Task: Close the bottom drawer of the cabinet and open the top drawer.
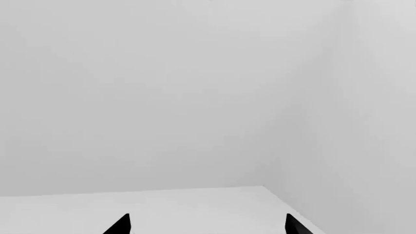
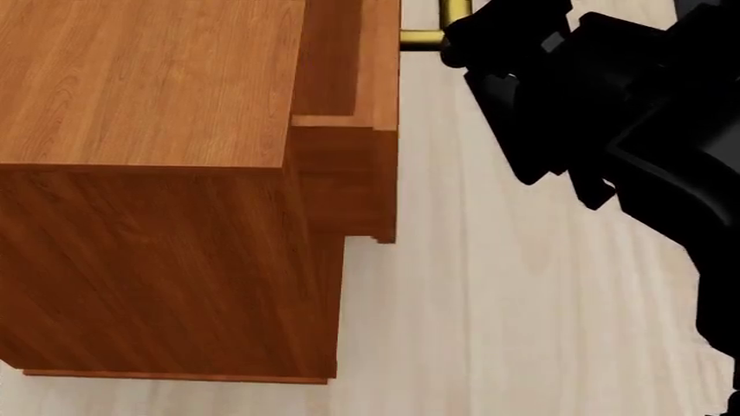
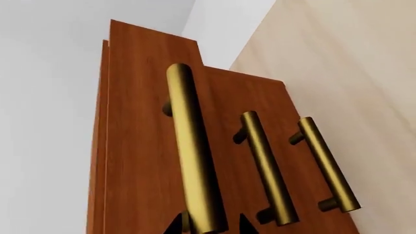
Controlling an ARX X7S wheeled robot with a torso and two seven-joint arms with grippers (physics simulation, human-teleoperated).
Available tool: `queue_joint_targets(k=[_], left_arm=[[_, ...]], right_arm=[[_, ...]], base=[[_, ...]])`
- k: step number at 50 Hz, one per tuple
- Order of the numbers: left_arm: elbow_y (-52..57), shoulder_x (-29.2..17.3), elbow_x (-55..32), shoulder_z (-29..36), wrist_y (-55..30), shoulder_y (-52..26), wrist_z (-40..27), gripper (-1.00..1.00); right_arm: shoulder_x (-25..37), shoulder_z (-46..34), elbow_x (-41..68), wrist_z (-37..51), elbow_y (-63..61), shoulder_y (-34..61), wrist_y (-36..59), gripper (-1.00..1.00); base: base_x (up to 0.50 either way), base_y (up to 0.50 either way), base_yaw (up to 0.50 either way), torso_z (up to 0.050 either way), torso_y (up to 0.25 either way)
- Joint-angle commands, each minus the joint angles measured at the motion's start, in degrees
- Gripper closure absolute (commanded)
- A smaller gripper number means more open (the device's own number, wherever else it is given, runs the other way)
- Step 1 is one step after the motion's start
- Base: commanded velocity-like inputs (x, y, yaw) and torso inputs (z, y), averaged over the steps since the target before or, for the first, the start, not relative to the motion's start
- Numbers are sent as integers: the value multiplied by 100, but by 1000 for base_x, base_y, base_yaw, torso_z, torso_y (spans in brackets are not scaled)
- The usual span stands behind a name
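Your right pincer [image 3: 206, 225] straddles the top drawer [image 3: 140, 146] brass handle [image 3: 193, 151], tips apart; rigid, slippery bar: clamp mid-length, pull straight

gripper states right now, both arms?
Left gripper: open, holding nothing, facing a bare white wall.
Right gripper: fingertips either side of the top drawer's brass handle; whether it is clamped cannot be told.

Top drawer [image 2: 347, 61] forward of cabinet [image 2: 151, 225] front.
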Motion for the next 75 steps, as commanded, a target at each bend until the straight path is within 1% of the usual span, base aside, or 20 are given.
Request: queue_joint_targets(k=[1, 21, 31, 32, 53, 60, 69, 72, 73, 75], left_arm=[[12, -18, -14, 22, 15, 18, -20, -100], [-2, -32, -27, 41, 66, 58, -56, -100], [7, -49, -26, 57, 51, 68, -107, -100], [-9, -46, 4, 72, 85, 84, -105, -100], [31, -95, -50, 106, 51, 97, -156, -100], [-6, -97, -63, 110, 88, 103, -147, -100], [-4, -101, -93, 112, 99, 110, -157, -100], [-28, -95, -86, 118, 136, 125, -145, -100], [-23, -99, -83, 123, 136, 129, -147, -100], [-29, -105, -84, 131, 133, 126, -154, -100]], right_arm=[[252, 400, 21, -450, -187, 394, -281, 100], [606, 546, 76, -210, -353, 618, -380, 100], [573, 575, 186, -154, -392, 489, -464, 100], [580, 551, 189, -173, -400, 491, -419, -100], [649, 470, 167, -162, -377, 421, -411, -100], [738, 430, 110, -74, -532, 557, -385, -100], [1155, -153, -378, 277, -1092, 1276, 269, -100], [1309, -463, -626, 395, -1172, 1671, 617, -100], [1367, -716, -783, 459, -1182, 1926, 894, -100], [1436, -979, -957, 471, -1129, 2188, 1208, -100]], base=[[0, 0, 0, 10, 11], [2, 0, 0, 3, 7], [0, 0, -1, 2, 8], [0, 0, 0, 11, 10], [0, 0, 0, 0, 0], [0, 0, 0, 0, 0], [0, 0, 0, 0, 0], [0, 0, 0, 0, 0], [0, 0, 0, 0, 0], [0, 0, 0, 0, 0]])
